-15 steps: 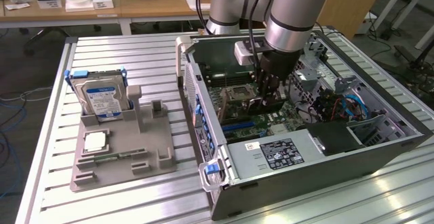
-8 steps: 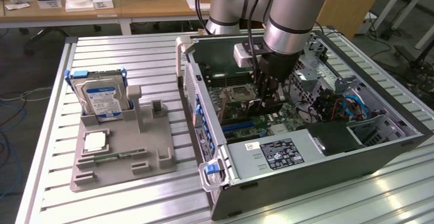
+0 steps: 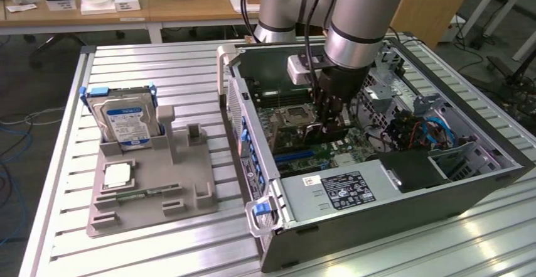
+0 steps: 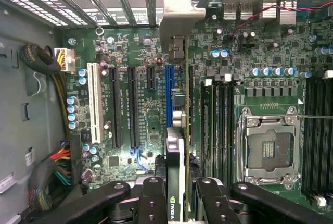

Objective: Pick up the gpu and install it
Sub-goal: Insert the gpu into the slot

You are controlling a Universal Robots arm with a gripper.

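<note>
The tool [image 4: 180, 198] clamps the gpu [image 4: 175, 174] edge-on over the motherboard [image 4: 270, 52].

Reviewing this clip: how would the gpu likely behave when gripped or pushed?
Probably stiff: the gpu runs straight, edge-on, between the end effector's fingers without sagging. Likely fragile under sideways pushes, being a thin circuit board. So narrow on edge, it would probably tip over if released unsupported.

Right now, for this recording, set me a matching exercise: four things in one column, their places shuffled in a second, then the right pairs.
1 gpu
2 hard drive
3 memory stick
4 power supply

A lying flat on the grey holder
B mounted in the computer case's corner, label up
C clamped in the gripper
D standing upright in the grey holder

Pairs: 1-C, 2-D, 3-A, 4-B
</note>
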